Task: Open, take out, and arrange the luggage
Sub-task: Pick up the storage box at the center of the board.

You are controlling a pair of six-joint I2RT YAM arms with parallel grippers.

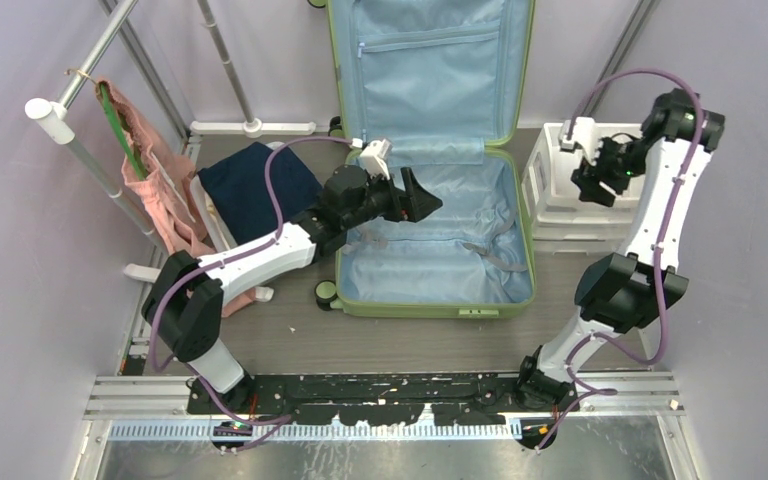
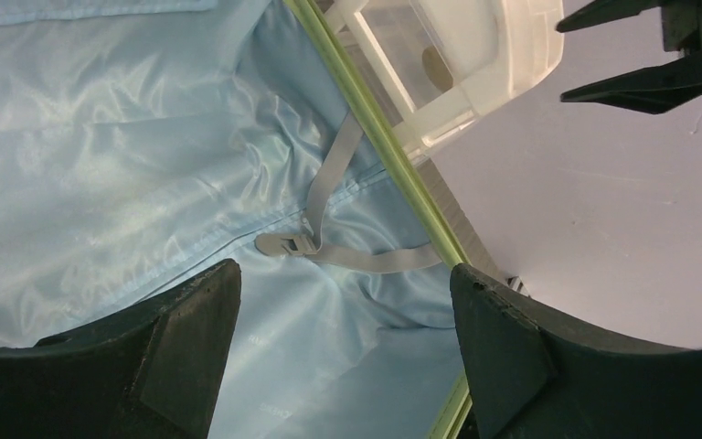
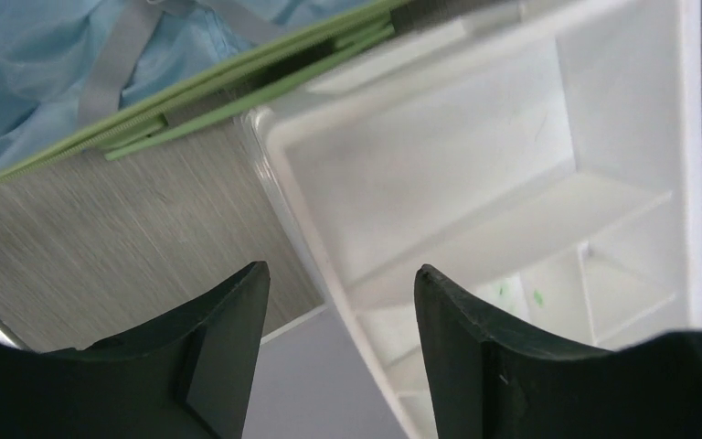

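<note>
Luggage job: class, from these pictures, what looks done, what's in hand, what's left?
Done: the luggage lies open, its base showing only lining and straps; a dark blue garment sits outside. In hand: nothing; left gripper open over the lining, right gripper open above the white drawer unit. Left: probably arranging.

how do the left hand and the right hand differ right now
The left hand hangs over the blue lining of the open suitcase. The right hand is outside the case, above the white drawer unit beside it. The left hand is held at about the same height as the right hand. The left hand's jaws look spread wider than the right hand's. Both are open and hold nothing.
</note>
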